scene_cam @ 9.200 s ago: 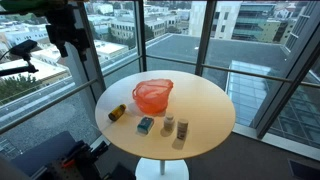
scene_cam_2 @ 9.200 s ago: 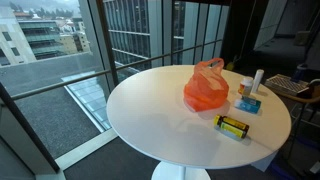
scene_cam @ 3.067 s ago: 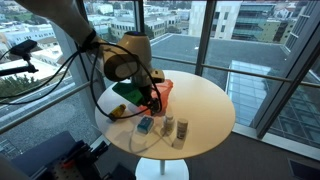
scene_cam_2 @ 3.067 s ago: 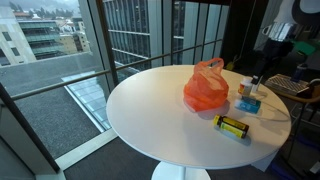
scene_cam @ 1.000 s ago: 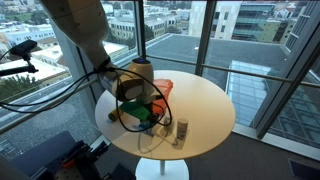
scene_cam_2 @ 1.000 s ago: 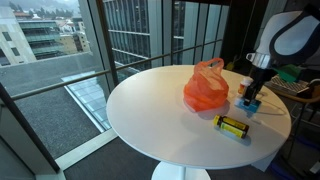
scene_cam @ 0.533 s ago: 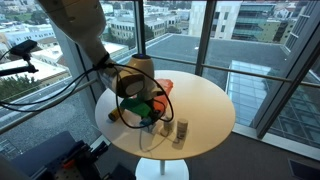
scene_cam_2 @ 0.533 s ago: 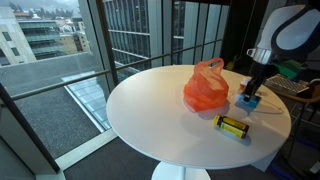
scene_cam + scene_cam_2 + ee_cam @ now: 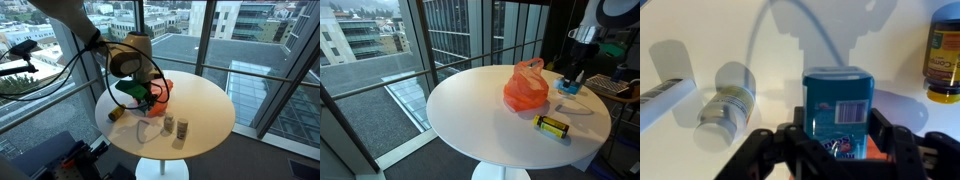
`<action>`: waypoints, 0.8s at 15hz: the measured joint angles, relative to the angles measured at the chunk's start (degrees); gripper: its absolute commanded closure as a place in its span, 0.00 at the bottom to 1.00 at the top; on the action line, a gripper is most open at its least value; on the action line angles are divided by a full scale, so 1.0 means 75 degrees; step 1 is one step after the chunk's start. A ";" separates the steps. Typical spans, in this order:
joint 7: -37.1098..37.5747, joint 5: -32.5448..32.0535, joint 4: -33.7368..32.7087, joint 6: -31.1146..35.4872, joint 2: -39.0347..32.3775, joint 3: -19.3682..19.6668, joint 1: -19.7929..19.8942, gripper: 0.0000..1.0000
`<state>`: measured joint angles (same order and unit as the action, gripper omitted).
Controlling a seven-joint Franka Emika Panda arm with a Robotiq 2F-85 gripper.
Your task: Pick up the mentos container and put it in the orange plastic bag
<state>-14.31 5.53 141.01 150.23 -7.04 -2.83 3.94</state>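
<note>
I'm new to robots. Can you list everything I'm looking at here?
Mentos container: one, teal-blue, held off the table.
Orange plastic bag: one, orange, mid-table.
Jar: one, yellow and black, lying on its side on the table.
Small bottles: two, pale, upright near the table's edge.
Table: one, white, round, by the windows.
Gripper: one, black, clamped on the mentos container.

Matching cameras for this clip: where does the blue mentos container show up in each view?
In an exterior view: mentos container left of centre, small and partly hidden, beside the orange bag.
In an exterior view: far right, to the right of the bag.
Wrist view: dead centre, clamped in the tool.
Shared landmark: the yellow jar lying on the table.
</note>
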 measured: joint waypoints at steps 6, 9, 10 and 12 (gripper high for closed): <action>0.0077 0.0279 -0.0436 -0.0823 0.0462 -0.0005 -0.0303 0.36; 0.0083 0.0279 -0.0459 -0.0845 0.0463 -0.0003 -0.0328 0.36; 0.0083 0.0279 -0.0459 -0.0845 0.0463 0.0000 -0.0327 0.61; 0.0083 0.0279 -0.0456 -0.0845 0.0459 0.0005 -0.0330 0.61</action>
<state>-13.69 7.63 137.59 143.89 -3.60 -2.79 1.46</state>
